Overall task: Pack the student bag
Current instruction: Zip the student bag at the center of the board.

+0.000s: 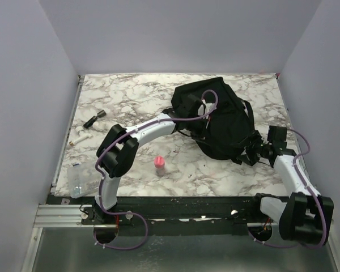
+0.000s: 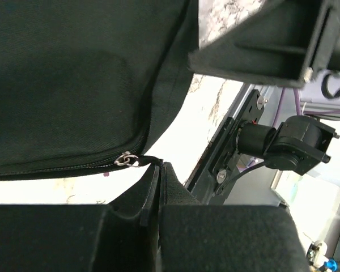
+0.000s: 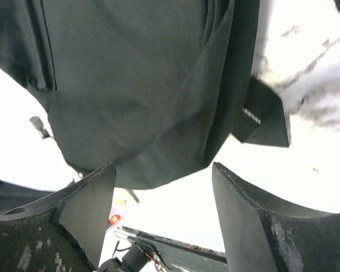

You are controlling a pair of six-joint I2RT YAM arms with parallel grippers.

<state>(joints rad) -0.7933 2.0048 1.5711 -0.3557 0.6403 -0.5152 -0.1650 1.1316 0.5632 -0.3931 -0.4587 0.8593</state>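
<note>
Top view: student bag (image 1: 215, 116) lies on the marble table (image 1: 130, 90), far-right of centre, straps trailing toward the R side. L arm reaches across from its base, and the L gripper (image 1: 202, 112) sits at the bag's near-left edge; black on black, so jaw state can't be read here. R gripper (image 1: 254, 148) is at the bag's near-right edge. Only this view shows the loose items: pink-capped bottle (image 1: 159, 165) standing in front of the bag and well apart from it, a clear plastic box (image 1: 76, 178) and small black bits (image 1: 95, 118) by the L edge.

L wrist view: L gripper (image 2: 158, 212) is closed, pads together. A thin black fabric tab (image 2: 154, 190) runs from the zip end down into the seam between them and looks pinched. Silver zip pull (image 2: 126, 160) lies just above the fingertips, w/ the zip line running off L. Bag panel fills the upper-left.

R wrist view: R gripper (image 3: 163, 175) is spread wide, nothing between the fingers. The bag's rounded lower edge hangs just past the tips, approx centred on the gap; can't tell if it touches. A strap (image 3: 263, 116) lies to the R on the table.
</note>
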